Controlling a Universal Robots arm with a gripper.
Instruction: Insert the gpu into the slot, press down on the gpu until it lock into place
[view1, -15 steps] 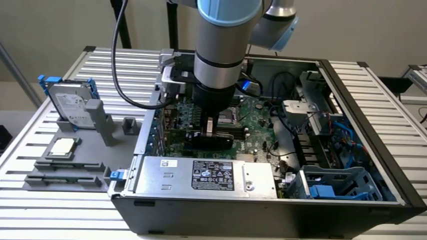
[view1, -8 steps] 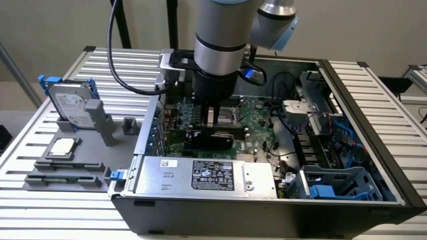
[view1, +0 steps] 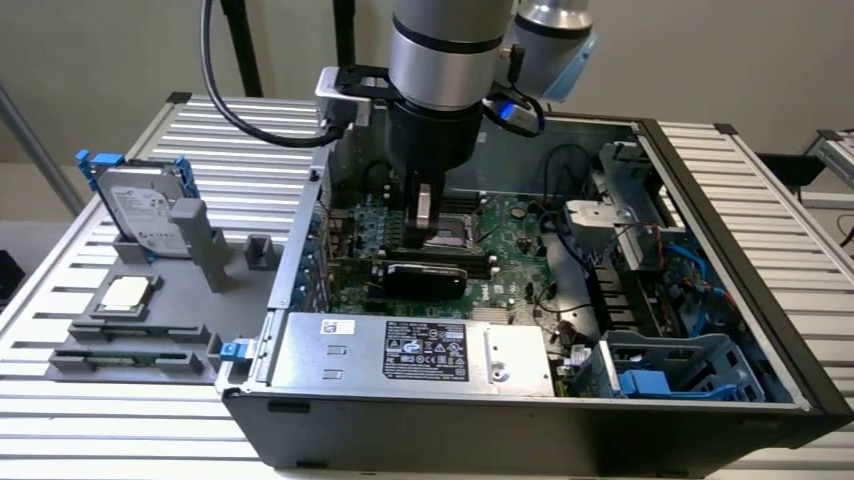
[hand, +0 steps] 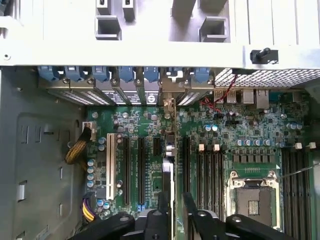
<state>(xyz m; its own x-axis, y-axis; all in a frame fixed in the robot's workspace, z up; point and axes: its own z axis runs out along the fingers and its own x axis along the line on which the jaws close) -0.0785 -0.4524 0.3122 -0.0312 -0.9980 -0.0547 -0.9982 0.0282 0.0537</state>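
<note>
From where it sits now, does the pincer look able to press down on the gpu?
Probably yes. The pincer hangs inside the open case right above the gpu, which stands on edge on the motherboard. Nothing lies between them, though contact cannot be told.

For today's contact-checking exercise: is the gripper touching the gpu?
Cannot tell. In the exterior view the gripper reaches down to the top edge of the gpu, but neither contact nor a gap shows plainly.

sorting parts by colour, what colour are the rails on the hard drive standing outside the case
Blue rails on the grey hard drive, clearest in the exterior view.
</note>
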